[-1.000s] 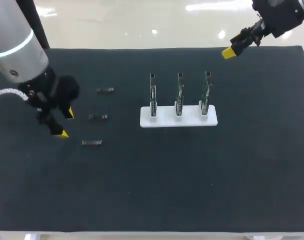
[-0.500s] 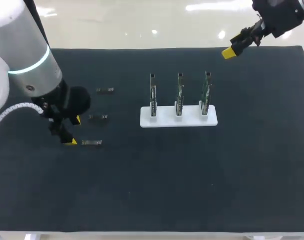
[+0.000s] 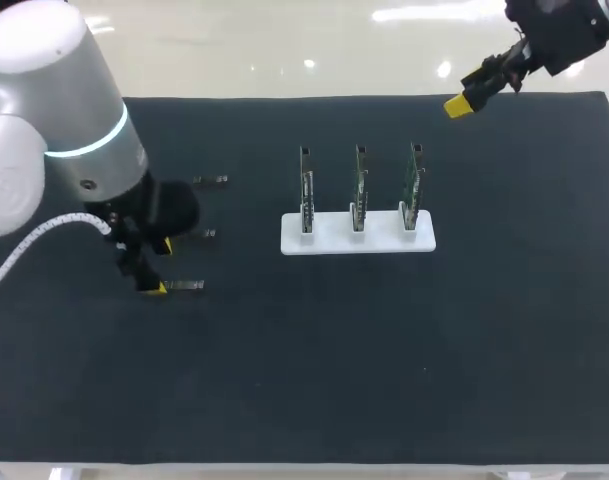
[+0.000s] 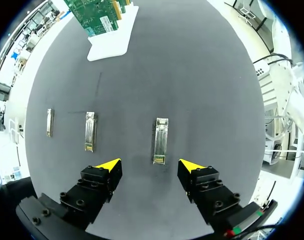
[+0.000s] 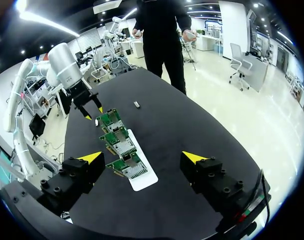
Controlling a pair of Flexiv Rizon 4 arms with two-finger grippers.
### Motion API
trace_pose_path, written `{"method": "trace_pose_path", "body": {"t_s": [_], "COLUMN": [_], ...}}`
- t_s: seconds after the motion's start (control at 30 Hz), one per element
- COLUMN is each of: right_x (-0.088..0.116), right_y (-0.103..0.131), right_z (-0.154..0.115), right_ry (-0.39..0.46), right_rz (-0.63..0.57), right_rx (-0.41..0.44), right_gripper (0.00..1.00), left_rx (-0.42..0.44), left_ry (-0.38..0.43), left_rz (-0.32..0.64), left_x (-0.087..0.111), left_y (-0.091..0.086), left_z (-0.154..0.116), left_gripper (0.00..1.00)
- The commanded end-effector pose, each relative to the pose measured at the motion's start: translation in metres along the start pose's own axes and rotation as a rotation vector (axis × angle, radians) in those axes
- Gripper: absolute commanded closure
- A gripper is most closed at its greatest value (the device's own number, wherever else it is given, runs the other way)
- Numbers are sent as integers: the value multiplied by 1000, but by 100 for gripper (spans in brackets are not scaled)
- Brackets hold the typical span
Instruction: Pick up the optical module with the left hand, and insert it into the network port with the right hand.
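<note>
Three small metal optical modules lie in a row on the black mat. The front one [image 3: 184, 286] [image 4: 160, 141] lies flat just ahead of my left gripper [image 3: 154, 267] [image 4: 150, 165], in line with the gap between its open fingers and not touched. The middle module [image 3: 197, 233] [image 4: 90, 131] and the far one [image 3: 211, 180] [image 4: 50, 122] lie to one side. A white stand [image 3: 357, 240] [image 5: 137, 175] holds three upright green network boards [image 3: 359, 188] [image 5: 117, 135]. My right gripper [image 3: 466, 92] [image 5: 143, 157] hangs open and empty above the table's far right edge.
The stand [image 4: 109, 42] sits mid-table, right of the modules. In the right wrist view my left arm [image 5: 67, 70] shows beyond the boards. Bare black mat [image 3: 314, 370] covers the front half of the table.
My left arm has swung right and toward the front, bringing its open gripper up to the front module. The right arm has stayed still.
</note>
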State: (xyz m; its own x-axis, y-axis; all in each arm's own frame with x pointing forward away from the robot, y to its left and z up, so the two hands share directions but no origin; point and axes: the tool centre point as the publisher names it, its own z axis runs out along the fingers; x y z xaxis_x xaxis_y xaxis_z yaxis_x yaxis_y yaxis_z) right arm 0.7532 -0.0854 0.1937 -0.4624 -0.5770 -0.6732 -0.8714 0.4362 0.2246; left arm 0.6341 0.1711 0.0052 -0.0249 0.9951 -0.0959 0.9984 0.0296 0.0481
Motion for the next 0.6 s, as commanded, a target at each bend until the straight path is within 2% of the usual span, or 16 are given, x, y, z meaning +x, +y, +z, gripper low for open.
{"method": "trace_pose_path", "body": {"t_s": [0.03,0.6], "right_x": [0,0], "right_y": [1,1], "right_z": [0,0], "right_ry": [0,0], "right_rz": [0,0], "right_rx": [1,1], "right_gripper": [0,0], "left_rx": [-2,-25], "left_ry": [7,22], "left_rz": [-1,-25], "left_x": [-2,-3], "left_y": [1,-3], "left_z": [4,15], "left_gripper": [0,3]}}
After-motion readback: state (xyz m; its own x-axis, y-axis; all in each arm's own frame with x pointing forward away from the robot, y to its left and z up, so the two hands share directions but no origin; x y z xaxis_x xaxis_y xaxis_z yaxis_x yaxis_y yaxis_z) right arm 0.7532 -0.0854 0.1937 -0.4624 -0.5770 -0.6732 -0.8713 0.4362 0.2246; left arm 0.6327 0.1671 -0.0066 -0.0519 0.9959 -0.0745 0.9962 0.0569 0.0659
